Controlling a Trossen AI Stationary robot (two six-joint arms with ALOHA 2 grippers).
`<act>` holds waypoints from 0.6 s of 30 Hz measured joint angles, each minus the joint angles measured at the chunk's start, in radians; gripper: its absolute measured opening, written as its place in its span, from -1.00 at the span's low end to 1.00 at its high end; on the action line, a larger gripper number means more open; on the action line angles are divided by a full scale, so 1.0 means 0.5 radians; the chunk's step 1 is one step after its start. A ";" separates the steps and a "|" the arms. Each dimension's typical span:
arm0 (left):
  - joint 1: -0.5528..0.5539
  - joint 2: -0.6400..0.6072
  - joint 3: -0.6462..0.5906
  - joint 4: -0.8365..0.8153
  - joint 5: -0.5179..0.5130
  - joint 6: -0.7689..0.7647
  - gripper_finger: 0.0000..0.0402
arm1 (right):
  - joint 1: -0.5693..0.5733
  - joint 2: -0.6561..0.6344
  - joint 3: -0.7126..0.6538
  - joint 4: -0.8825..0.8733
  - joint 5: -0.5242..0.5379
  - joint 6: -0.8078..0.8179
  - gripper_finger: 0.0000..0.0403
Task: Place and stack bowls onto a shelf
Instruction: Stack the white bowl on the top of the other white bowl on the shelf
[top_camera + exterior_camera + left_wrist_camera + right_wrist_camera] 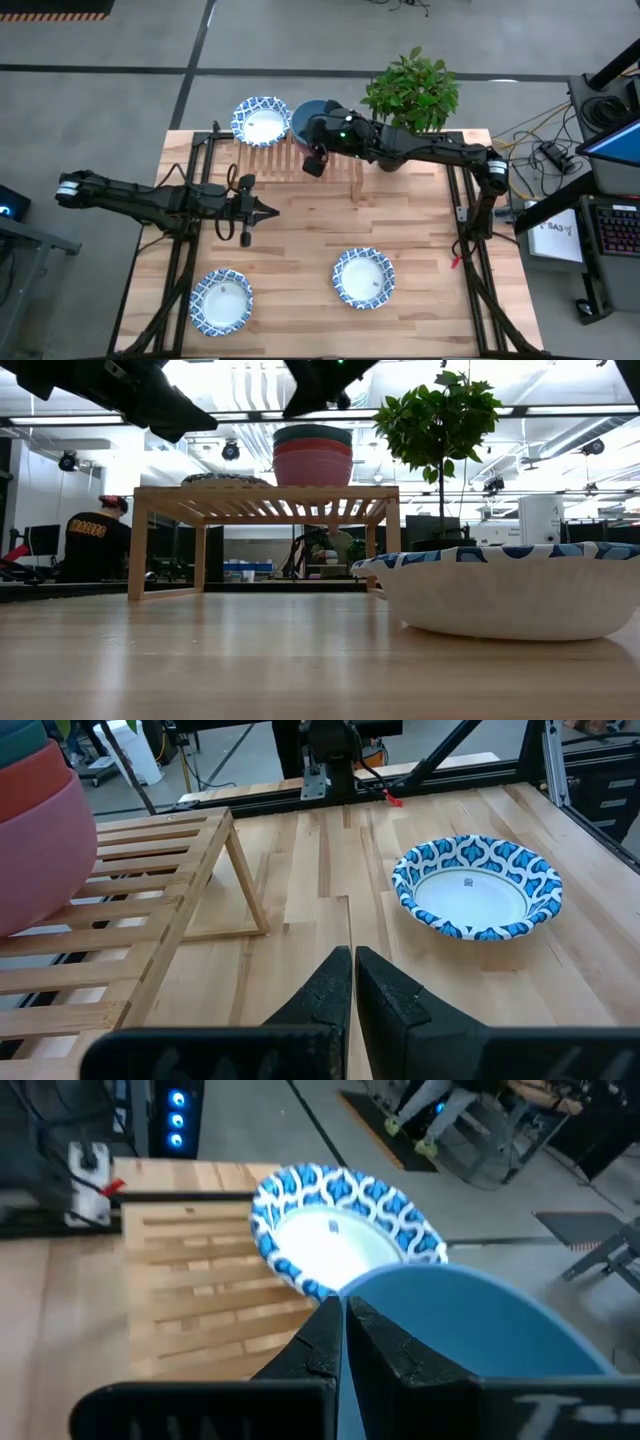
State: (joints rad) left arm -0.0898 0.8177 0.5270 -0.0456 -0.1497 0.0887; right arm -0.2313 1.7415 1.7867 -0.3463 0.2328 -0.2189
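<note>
Above the wooden shelf point(300, 160), the right gripper point(314, 158) is moving away empty from the blue bowl on the plain stack point(312, 455) (patterned bowl point(260, 120) alongside). Left gripper point(262, 210) is waiting, fingers together.

Three patterned bowls point(262, 121) point(221, 301) point(364, 278), four stacked plain bowls point(313, 455), one shelf point(265, 505), one plant point(412, 92)
</note>
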 joint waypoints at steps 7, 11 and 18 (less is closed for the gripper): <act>0.000 0.000 -0.001 0.000 0.001 -0.001 -0.99 | 0.160 -0.159 0.017 -0.190 -0.002 -0.006 -0.96; 0.000 0.000 -0.001 0.001 0.000 0.000 -0.99 | 0.277 -0.263 0.017 -0.397 -0.002 0.068 -0.96; 0.000 0.000 -0.001 0.019 0.000 -0.023 -0.99 | 0.501 -0.419 -0.093 -0.781 -0.040 0.274 -0.96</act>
State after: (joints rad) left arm -0.0900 0.8177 0.5266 -0.0361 -0.1497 0.0770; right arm 0.0190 1.5320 1.7401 -0.7367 0.2126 -0.0818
